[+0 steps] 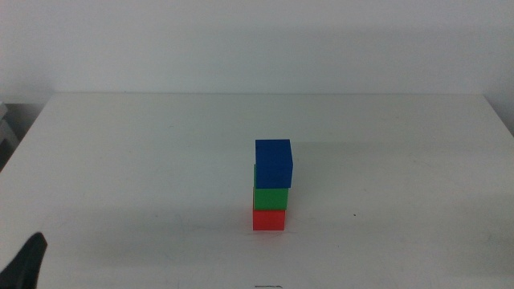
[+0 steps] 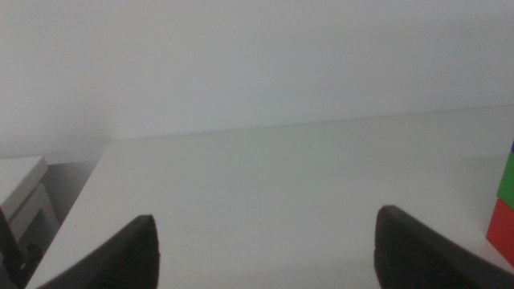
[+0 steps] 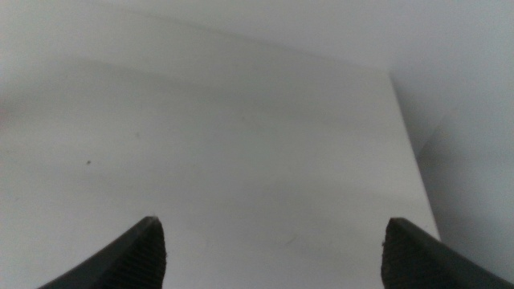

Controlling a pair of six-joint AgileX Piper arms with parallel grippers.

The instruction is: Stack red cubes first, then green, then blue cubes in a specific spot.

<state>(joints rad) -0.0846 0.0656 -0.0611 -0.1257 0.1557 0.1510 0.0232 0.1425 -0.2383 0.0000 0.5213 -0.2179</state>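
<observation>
Stack's done mid-frame: blue cube (image 1: 274, 163) sits skewed on green (image 1: 271, 197) over red (image 1: 269, 219); both your grippers, left gripper (image 2: 265, 245) and right gripper (image 3: 273, 249), gape wide and empty, so a bump could topple it.

Dark tapered jaws — matte, plain

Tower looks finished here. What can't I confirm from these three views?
- Right gripper: out of the middle view, so its place is unknown.
- Left gripper: only a dark tip at the middle view's edge.
- Cube stack: left wrist view's edge leaves slivers of red cube, green cube; blue cube barely shows.
</observation>
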